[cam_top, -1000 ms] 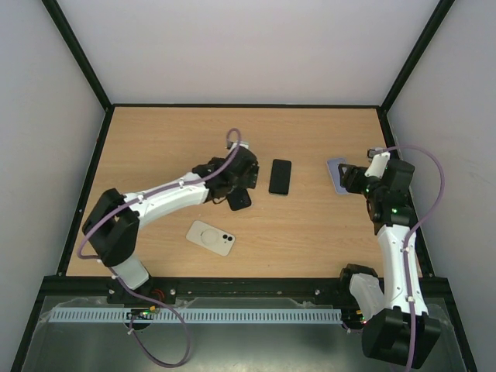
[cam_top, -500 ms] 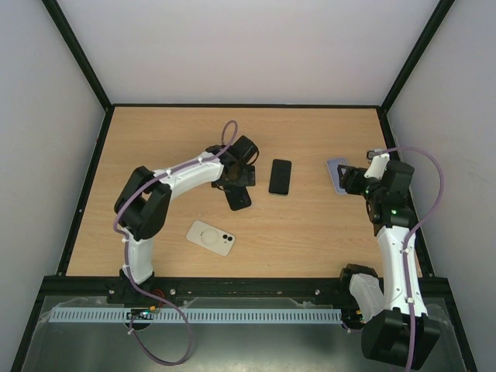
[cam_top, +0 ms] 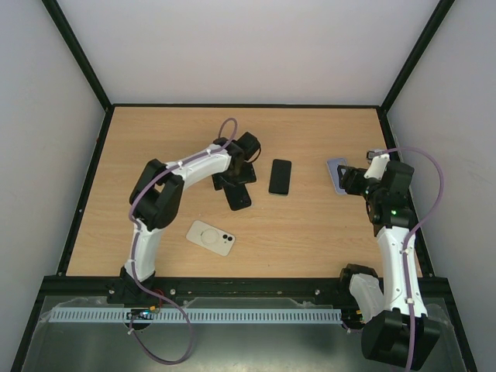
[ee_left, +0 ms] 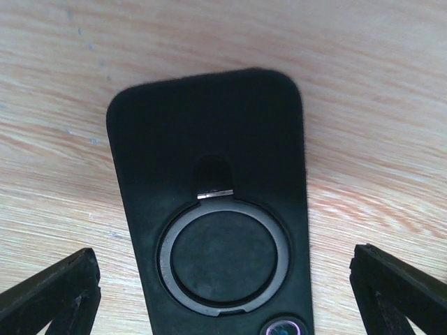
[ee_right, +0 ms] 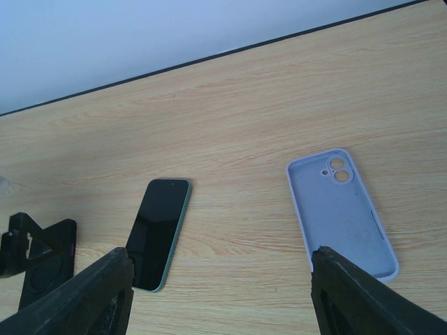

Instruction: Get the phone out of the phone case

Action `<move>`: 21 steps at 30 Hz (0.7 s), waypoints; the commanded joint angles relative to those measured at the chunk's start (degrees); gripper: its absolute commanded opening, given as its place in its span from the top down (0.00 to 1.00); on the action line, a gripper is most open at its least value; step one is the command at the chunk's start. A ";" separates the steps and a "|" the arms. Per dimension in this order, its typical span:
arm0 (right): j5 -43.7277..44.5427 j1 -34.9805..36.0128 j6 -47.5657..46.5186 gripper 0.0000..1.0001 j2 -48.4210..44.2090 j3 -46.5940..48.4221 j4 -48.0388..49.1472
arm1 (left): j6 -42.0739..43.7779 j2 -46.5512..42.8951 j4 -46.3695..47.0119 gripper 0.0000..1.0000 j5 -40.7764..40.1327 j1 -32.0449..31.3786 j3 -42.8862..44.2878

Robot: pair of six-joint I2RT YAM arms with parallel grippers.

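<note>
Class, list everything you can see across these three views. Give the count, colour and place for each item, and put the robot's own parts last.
black case: one, black, back up with a ring and a lens showing, left of table centre, between the left gripper's fingers
bare phone: one, black with a greenish edge, screen up, table centre
empty case: one, pale lilac-blue, right of the bare phone
white case: one, white, back up, nearer the front edge, left of centre
table: one, light wood
left gripper: one, black, open over the black case
right gripper: one, black, open, facing the bare phone and the empty case
</note>
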 commanded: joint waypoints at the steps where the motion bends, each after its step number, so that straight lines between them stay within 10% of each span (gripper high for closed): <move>1: -0.12 -0.14 -0.31 0.32 -0.95 -0.63 1.28 | -3.11 2.95 -5.66 0.04 2.26 0.40 2.27; 21: 0.20 -0.14 -0.20 0.32 -1.05 -0.89 1.39 | -5.16 7.90 -6.59 0.13 5.36 0.99 3.28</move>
